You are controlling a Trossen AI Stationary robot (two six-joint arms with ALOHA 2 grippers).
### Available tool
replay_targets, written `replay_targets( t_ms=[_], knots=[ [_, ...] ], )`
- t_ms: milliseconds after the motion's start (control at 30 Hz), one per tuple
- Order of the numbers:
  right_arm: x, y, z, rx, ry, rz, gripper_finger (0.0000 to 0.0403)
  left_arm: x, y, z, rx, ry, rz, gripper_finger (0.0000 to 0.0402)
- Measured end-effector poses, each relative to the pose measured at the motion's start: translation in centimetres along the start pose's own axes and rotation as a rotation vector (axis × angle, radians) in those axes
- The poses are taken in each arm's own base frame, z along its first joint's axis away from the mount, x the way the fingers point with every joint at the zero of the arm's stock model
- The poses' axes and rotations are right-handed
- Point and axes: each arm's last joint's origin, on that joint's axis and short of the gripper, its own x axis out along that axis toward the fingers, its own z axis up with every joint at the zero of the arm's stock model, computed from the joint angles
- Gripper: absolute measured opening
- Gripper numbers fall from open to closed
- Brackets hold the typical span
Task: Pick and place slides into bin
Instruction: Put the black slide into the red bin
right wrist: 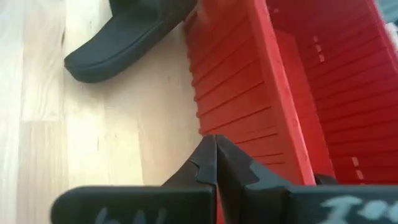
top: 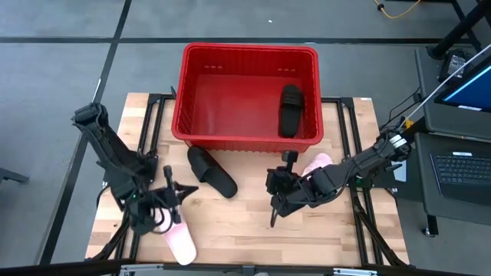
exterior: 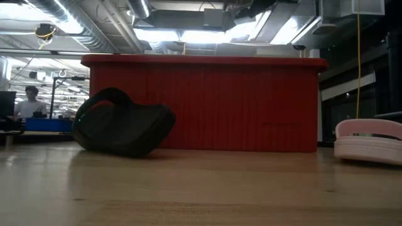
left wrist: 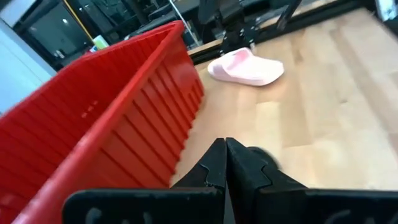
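Note:
The red bin (top: 249, 96) stands at the table's far middle, with one black slide (top: 290, 110) lying inside at its right. A second black slide (top: 211, 170) lies on the table just before the bin's near wall; it also shows in the low view (exterior: 122, 122) and the right wrist view (right wrist: 118, 34). One pink slide (top: 182, 244) lies at the near left, beside my left gripper (top: 182, 193). The other pink slide (top: 316, 162) lies partly under my right arm and shows in the left wrist view (left wrist: 245, 65). My right gripper (top: 275, 201) hovers at the table's middle. Both grippers are shut and empty.
Bare wooden tabletop (top: 238, 222) lies between the two grippers. The bin's near wall (left wrist: 143, 118) is close to both. A desk with a laptop (top: 460, 172) stands beyond the table's right edge. A person (exterior: 28, 103) shows far off in the room.

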Motion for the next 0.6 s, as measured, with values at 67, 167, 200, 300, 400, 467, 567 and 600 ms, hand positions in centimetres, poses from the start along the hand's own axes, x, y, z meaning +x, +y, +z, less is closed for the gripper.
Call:
replay_targets(
  t_ms=[67,167,200,300,400,467,567,600],
  knots=[
    [0.1,0.3,-0.2,0.001,-0.014,-0.01,0.0004,-0.3,-0.6,-0.2,-0.033,-0.008,-0.013,0.0001],
    [0.3,0.6,-0.2,0.013,-0.025,-0.009,0.0004,-0.4,-1.2,-0.3,-0.112,0.006,-0.048,0.0001],
    [0.3,0.6,-0.2,0.016,-0.028,-0.007,0.0004,-0.5,-1.4,0.0,-0.136,0.017,-0.067,0.0001],
    [0.3,0.7,-0.1,0.03,-0.04,-0.004,0.0004,-0.5,-2.0,1.2,-0.147,0.033,-0.095,0.0001],
    [0.3,0.7,0.1,0.042,-0.053,-0.005,0.0004,-0.5,-2.7,2.3,-0.107,0.051,-0.092,0.0001],
    [0.3,0.7,0.1,0.046,-0.058,-0.008,0.0004,-0.5,-3.2,2.9,-0.114,0.069,-0.086,0.0001],
    [0.4,0.9,0.1,0.043,-0.056,-0.009,0.0005,-0.3,-4.2,3.3,-0.12,0.136,-0.09,0.0002],
    [0.4,0.9,0.1,0.041,-0.056,-0.01,0.0005,-0.3,-4.5,3.4,-0.129,0.158,-0.087,0.0002]
  ],
)
